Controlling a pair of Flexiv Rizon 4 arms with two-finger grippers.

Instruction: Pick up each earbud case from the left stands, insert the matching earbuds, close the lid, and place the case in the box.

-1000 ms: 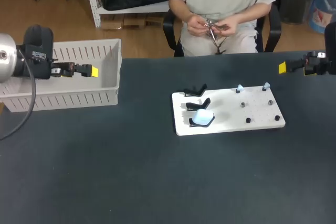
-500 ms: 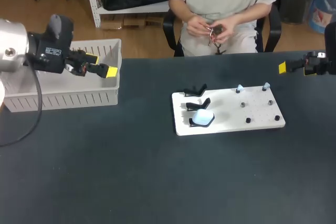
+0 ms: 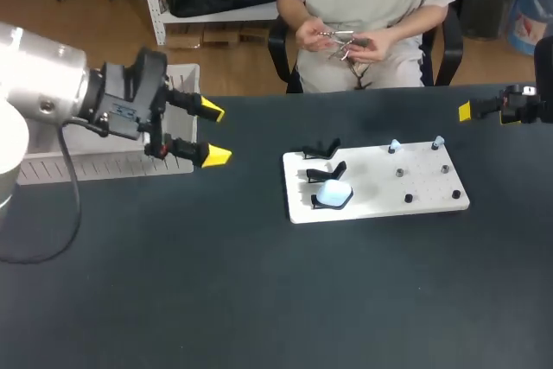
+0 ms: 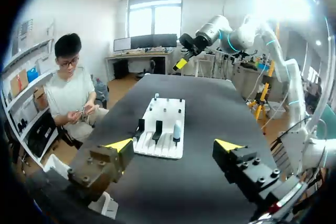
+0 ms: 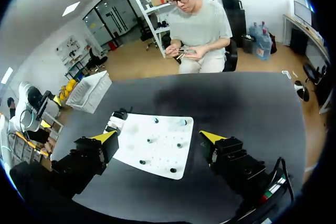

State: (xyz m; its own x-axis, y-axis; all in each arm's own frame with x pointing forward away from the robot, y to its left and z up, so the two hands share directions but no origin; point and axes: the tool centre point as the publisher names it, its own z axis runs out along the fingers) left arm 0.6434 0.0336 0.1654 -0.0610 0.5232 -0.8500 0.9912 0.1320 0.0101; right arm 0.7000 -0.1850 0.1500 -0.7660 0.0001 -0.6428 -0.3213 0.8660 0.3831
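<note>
A white board [image 3: 380,186] lies right of the table's middle. Three black stands line its left side; the nearest holds a pale blue earbud case [image 3: 333,195], and the two behind it [image 3: 321,149] are bare. Two pale earbuds [image 3: 394,145] stand on pegs at the board's far edge. My left gripper [image 3: 213,134] hangs open and empty left of the board, pointing at it. In the left wrist view the gripper [image 4: 174,145] frames the board [image 4: 168,148] and the case [image 4: 177,129] ahead. My right gripper [image 3: 467,111] is open at the table's far right; in its own view the board [image 5: 157,153] lies ahead.
A white slatted box [image 3: 185,72] stands at the table's back left, partly hidden behind my left arm; it also shows in the right wrist view [image 5: 92,90]. Several small black pegs [image 3: 408,199] dot the board's right half. Dark tabletop stretches in front of the board.
My left arm has swung right from over the box toward the board, and its wrist has turned so both yellow tips show. The right arm has not moved.
</note>
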